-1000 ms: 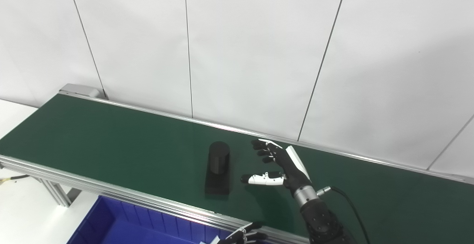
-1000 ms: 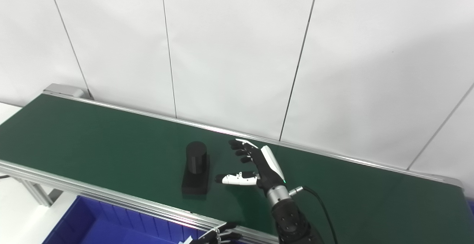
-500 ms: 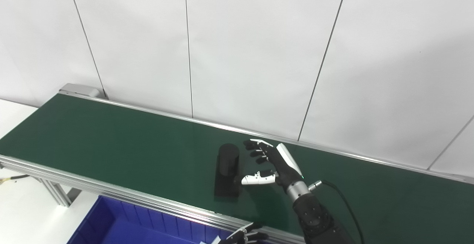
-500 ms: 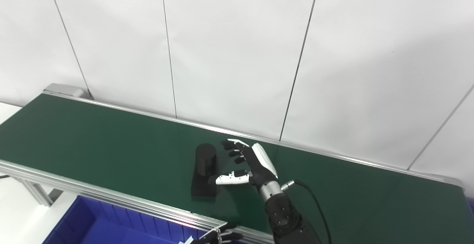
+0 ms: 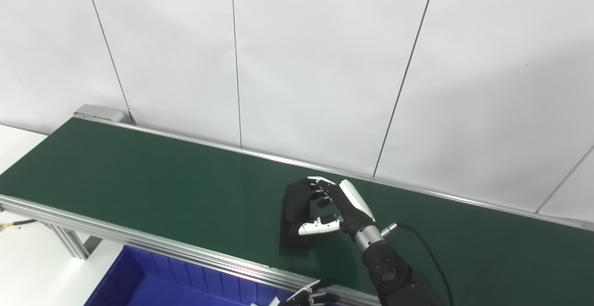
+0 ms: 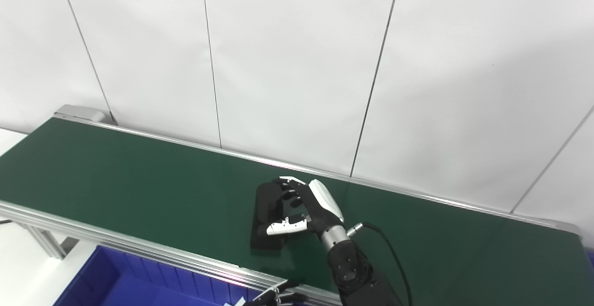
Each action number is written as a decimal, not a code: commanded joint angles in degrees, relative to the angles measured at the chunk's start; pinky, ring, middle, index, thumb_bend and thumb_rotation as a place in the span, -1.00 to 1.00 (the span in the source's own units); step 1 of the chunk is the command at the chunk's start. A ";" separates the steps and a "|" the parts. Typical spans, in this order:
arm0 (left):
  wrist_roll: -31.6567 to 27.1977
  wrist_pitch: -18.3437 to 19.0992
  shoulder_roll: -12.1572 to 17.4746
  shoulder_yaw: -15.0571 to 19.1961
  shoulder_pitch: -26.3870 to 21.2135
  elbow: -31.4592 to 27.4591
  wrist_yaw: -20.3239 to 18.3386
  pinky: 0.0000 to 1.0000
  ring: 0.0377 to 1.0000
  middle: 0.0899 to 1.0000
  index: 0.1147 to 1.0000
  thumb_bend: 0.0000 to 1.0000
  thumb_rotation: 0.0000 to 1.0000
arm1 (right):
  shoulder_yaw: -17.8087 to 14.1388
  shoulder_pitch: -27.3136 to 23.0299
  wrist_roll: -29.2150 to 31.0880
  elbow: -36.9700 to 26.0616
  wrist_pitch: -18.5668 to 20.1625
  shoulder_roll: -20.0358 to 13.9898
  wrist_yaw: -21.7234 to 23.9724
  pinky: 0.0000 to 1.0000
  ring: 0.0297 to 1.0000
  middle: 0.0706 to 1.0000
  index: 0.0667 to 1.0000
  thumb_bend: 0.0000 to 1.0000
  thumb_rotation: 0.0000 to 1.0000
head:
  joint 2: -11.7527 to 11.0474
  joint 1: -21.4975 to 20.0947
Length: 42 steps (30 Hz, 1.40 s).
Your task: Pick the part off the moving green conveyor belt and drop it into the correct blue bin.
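A black part [image 5: 295, 204], an upright cylinder on a flat base, rides the green conveyor belt [image 5: 153, 176] near its middle. My right hand [image 5: 345, 206] is open and cupped against the cylinder's right side. Its fingers [image 5: 314, 186] curl round the back of the top, and the white thumb [image 5: 312, 227] crosses in front, low down. The part's base rests on the belt. Only the fingertips of my left hand [image 5: 310, 297] show at the bottom edge, below the belt's near rail; its pose is hidden.
A blue bin [image 5: 158, 283] stands below the belt's near aluminium rail [image 5: 139, 238] at bottom left. White wall panels rise straight behind the far rail. A black cable [image 5: 427, 250] trails from the right wrist over the belt.
The part has ridden rightward on the belt into my right hand. That hand has shifted left toward it, and its fingers now wrap the cylinder. The left hand has barely moved.
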 commanded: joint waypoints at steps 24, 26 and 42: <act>-0.72 -2.10 -0.95 -0.53 0.42 -3.30 -0.11 0.38 0.52 0.61 0.76 0.77 -0.11 | 0.04 -3.03 -3.40 3.98 -12.11 1.11 -14.83 -0.17 -0.21 -0.13 -0.06 0.00 -1.00 | 1.04 -0.42; -0.60 -2.17 -0.85 -0.52 0.39 -3.37 -0.07 0.38 0.51 0.60 0.75 0.75 -0.12 | 0.09 -3.14 -3.81 4.08 -12.39 1.06 -15.54 -0.16 -0.21 -0.13 -0.07 0.00 -1.00 | 1.08 -0.45; -1.16 -1.46 -0.37 -0.49 0.69 -4.04 -0.37 0.38 0.53 0.60 0.76 0.77 -0.13 | -0.88 -2.76 -2.87 2.26 -12.97 0.82 -15.06 -0.19 -0.20 -0.11 -0.03 0.00 -1.00 | 1.45 -1.23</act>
